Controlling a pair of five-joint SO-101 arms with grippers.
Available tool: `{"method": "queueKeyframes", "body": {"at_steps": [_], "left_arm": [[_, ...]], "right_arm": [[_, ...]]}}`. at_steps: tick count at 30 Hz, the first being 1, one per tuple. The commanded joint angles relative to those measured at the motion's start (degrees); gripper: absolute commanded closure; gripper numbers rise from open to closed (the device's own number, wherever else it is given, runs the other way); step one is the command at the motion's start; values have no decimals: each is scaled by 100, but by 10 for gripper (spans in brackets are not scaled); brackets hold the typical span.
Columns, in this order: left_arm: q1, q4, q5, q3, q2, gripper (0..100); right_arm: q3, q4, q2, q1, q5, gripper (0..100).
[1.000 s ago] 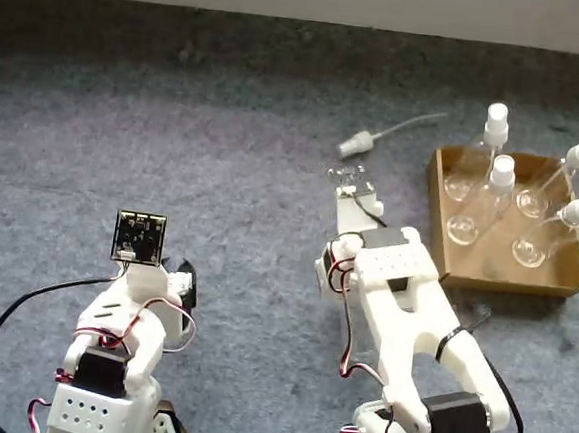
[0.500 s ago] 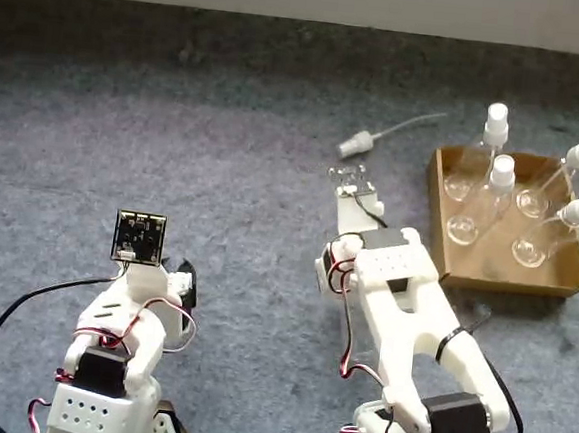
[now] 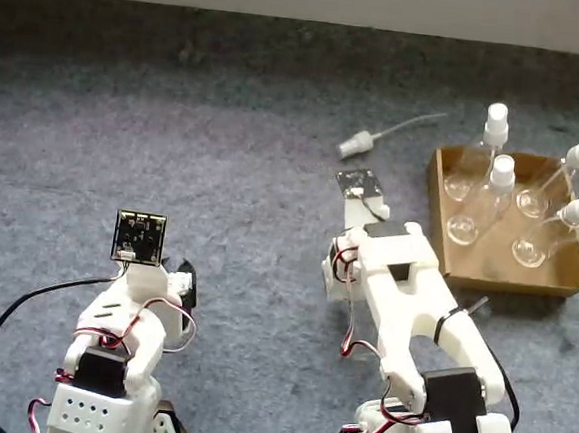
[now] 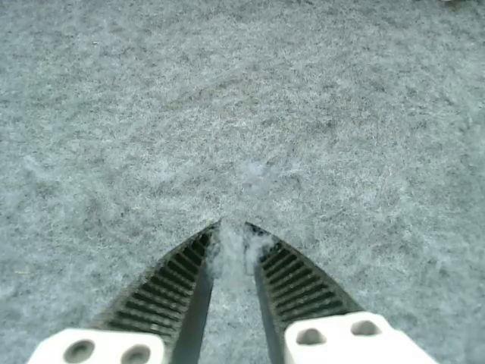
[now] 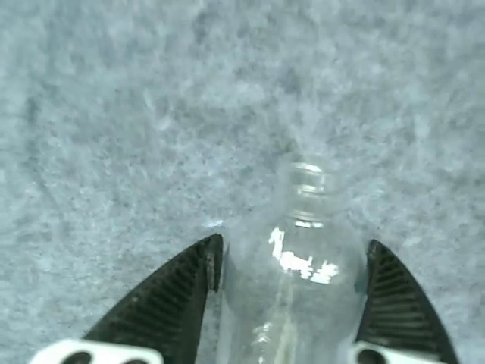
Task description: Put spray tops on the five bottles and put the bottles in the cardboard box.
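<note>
Between the dark ribbed fingers [image 5: 182, 296] of the right gripper [image 5: 294, 243], in the right wrist view, sits a clear bottle [image 5: 295, 258] with a bare threaded neck and no top on it. The neck points away from the wrist, over the grey felt. One finger lies along each side of the bottle's body and they seem to pinch it, though the clear plastic makes the exact contact hard to judge. I cannot tell whether the bottle rests on the felt or is held just above it.

In the high view a loose spray top [image 3: 357, 143] lies on the counter [image 3: 224, 151] just beyond the front end of the right arm [image 3: 404, 286], its thin dip tube trailing toward the back right. It lies near the cardboard box [image 3: 505, 285] but apart from it. The box sits at the right side of the counter, just beside the right arm, and four capped bottles [image 3: 497, 183] stand inside it, white spray tops uppermost.

The left arm [image 3: 127, 304] is at the near left, well apart from the box. The left gripper [image 4: 233, 225] points at bare felt, its fingers [image 4: 178, 277] drawn almost together with nothing between them.
</note>
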Motion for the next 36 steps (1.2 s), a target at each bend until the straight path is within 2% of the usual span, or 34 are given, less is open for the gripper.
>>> {"method": "queueKeyframes", "body": {"at_steps": [1, 9, 15, 23, 29, 36], "left_arm": [[-31, -88, -79, 127, 31, 993], [-31, -88, -79, 127, 31, 993], [-31, -88, -79, 127, 31, 993], [-40, -114, -88, 127, 31, 993], [-66, -123, -97, 127, 31, 992], [-57, -123, -97, 127, 22, 992]], "right_arm": [[-303, -84, -66, 84, 9, 745], [-295, -92, -13, 84, 9, 756], [-295, -92, -13, 92, 9, 876], [-277, -48, -57, 180, 0, 875], [-127, -40, -75, 1042, -35, 875], [92, -31, -84, 936, 0, 875]]}}
